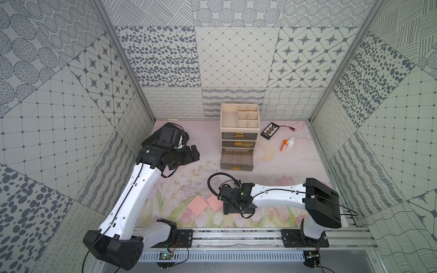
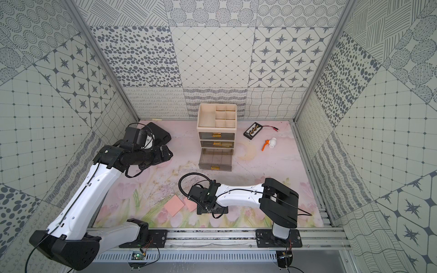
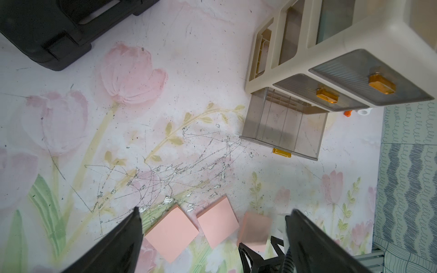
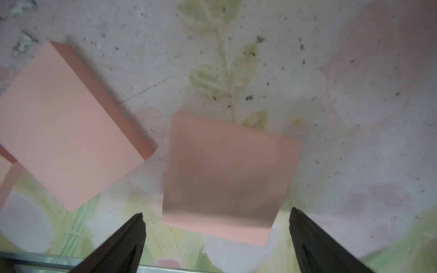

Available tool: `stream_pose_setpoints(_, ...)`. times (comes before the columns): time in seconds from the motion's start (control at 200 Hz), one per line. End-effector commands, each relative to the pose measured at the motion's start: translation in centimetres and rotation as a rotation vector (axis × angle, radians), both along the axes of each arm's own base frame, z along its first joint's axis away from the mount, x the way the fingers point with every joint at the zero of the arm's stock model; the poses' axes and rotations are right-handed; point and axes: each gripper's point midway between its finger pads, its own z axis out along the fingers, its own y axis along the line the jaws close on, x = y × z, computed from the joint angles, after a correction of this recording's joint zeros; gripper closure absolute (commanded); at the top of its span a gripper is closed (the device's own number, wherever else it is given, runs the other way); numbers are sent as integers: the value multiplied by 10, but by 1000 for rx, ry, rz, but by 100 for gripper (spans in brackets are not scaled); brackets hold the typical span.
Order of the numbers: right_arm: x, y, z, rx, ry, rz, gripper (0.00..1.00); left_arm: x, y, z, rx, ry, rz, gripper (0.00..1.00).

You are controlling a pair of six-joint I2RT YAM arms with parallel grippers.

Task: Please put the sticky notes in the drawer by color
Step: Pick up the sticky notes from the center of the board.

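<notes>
Right wrist: blurred square salmon pad (image 4: 224, 179), matte paper, untouched between right gripper (image 4: 217, 211) jaws, spread wide; left gripper (image 3: 215, 209) likewise spread, empty.

Tops overhead; wrist cams near, share pink pads (image 3: 216, 221)

The pink sticky notes (image 4: 66, 123) are matt, smooth paper. The drawer (image 3: 378, 40) is smooth cream plastic with ribbed smoky translucent fronts and glossy gold handles (image 3: 381, 87). The counter (image 3: 189, 71) has a scratched, scuffed tulip print.
</notes>
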Motion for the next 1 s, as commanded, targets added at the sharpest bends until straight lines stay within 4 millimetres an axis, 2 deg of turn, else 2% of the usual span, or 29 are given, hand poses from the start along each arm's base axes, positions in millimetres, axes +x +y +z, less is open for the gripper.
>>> stream_pose_setpoints(0.0, 7, 6, -7, 34, 9, -30, 1, -9, 7, 7, 21, -7, 4, 3)
stream_pose_setpoints(0.385, 10, -7, -18, -53, 11, -50, 1, -11, 12, 6, 42, -8, 8, 3)
stream_pose_setpoints(0.705, 6, -5, -29, -92, 39, -51, 0, -13, 15, 3, 52, -5, 12, 3)
stream_pose_setpoints(0.89, 3, -4, -28, -117, 33, -43, 10, -12, 16, 6, 48, -10, 16, 3)
stream_pose_setpoints(0.996, 4, -4, -26, -125, 26, -41, 12, -12, 16, 8, 52, -17, 13, 3)
